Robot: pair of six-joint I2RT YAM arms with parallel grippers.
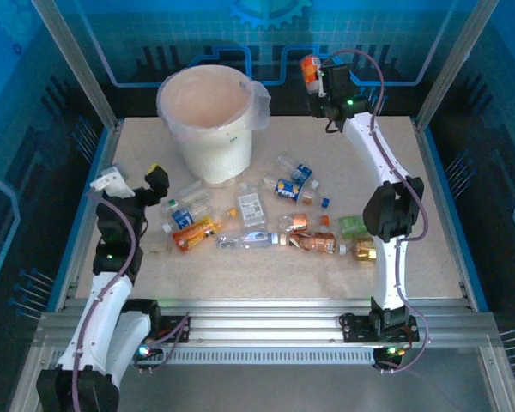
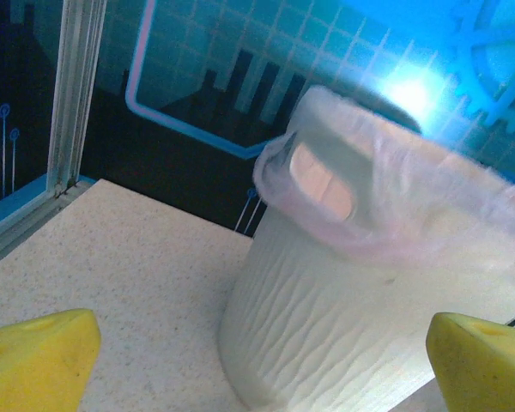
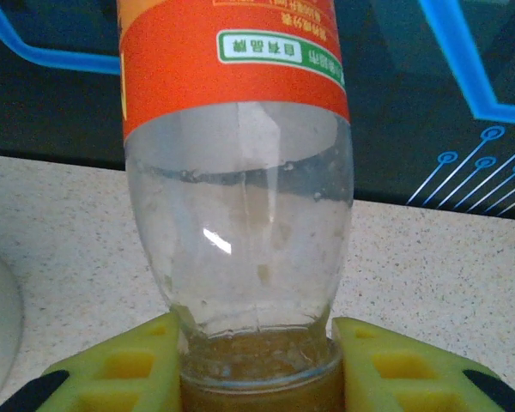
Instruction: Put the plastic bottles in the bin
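- Right end effector [image 3: 257, 365] is clamped shut on the narrow end of an orange-labelled bottle [image 3: 240, 215], with a yellow finger [image 3: 129, 378] on each side of it. The bottle body is clear, and there's a bit of amber liquid sitting down at the gripped end (the label reads upside down from the wrist camera).
- From the top view, that same end effector [image 1: 319, 84] is at the far end of the counter [image 1: 429, 223], near the back wall. The bottle [image 1: 310, 70] pokes out on its left side. It's to the right of the bin and not touching it.
- Left end effector [image 1: 135, 180] is spread wide open with nothing between the jaws. The wrist view has one yellow fingertip [image 2: 34, 356] in each bottom corner, looking straight at the bin wall [image 2: 326, 318].
- The bin [image 1: 210, 150] stands upright at the far left-centre of the counter, with a bag liner [image 1: 256, 94] folded over its rim.
- The rest of the plastic bottles [image 1: 251, 209] lie scattered on the counter in front of the bin, between the two arms. I can make out an orange one [image 1: 193, 233], a blue-labelled one [image 1: 289, 188], a copper one [image 1: 313, 243] and a green one [image 1: 354, 226].
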